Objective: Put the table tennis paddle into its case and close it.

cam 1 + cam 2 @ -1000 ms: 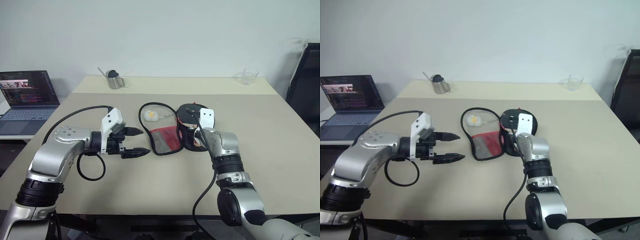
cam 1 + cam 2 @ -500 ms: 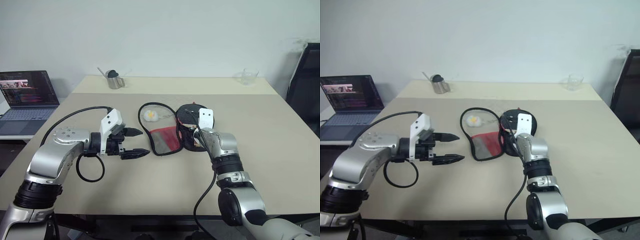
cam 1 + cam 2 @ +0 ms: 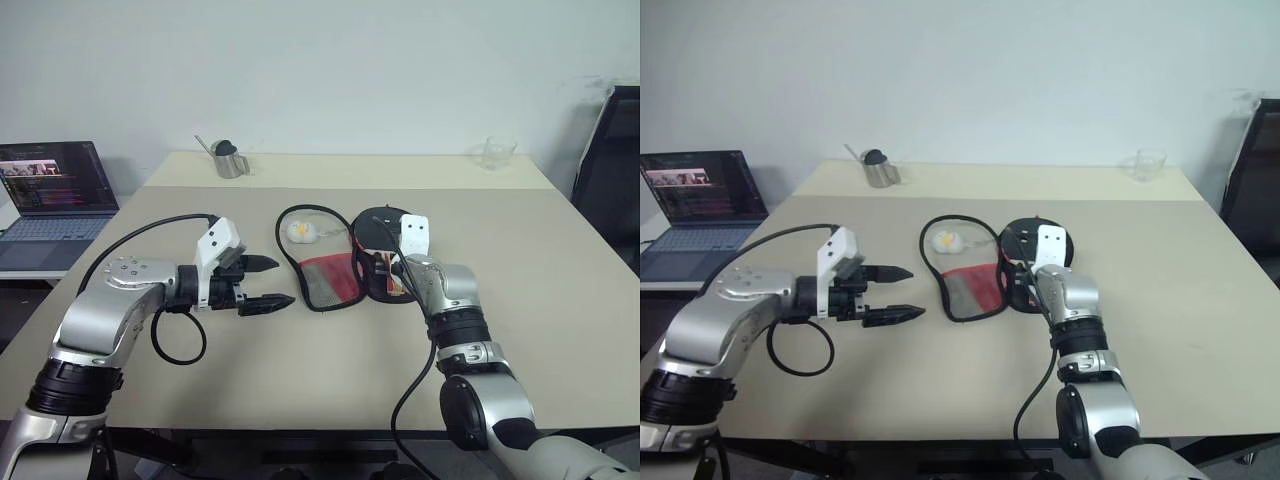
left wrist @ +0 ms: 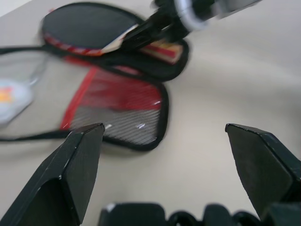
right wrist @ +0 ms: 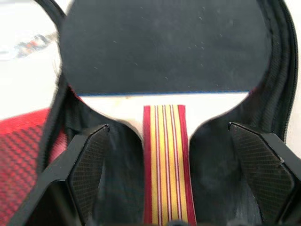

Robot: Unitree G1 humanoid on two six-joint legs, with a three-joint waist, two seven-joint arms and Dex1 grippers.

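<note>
The paddle [image 5: 162,70] lies in the open case [image 3: 335,275], right gripper [image 5: 167,136] spread around its handle, apparently not touching. Left gripper [image 3: 268,283] hovers spread beside the case. Withdrawing could drag the paddle out; the flap could snag.

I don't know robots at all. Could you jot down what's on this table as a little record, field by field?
paddle: the table tennis paddle lies in the open half of its case, black face up, striped handle toward the robot
case: the case lies unzipped and spread open, its mesh flap folded out to the left
right gripper: the right gripper is open, its fingers either side of the handle, not gripping it
left gripper: the left gripper is open, above the table, left of the case
also there: laptop, metal cup, glass
</note>
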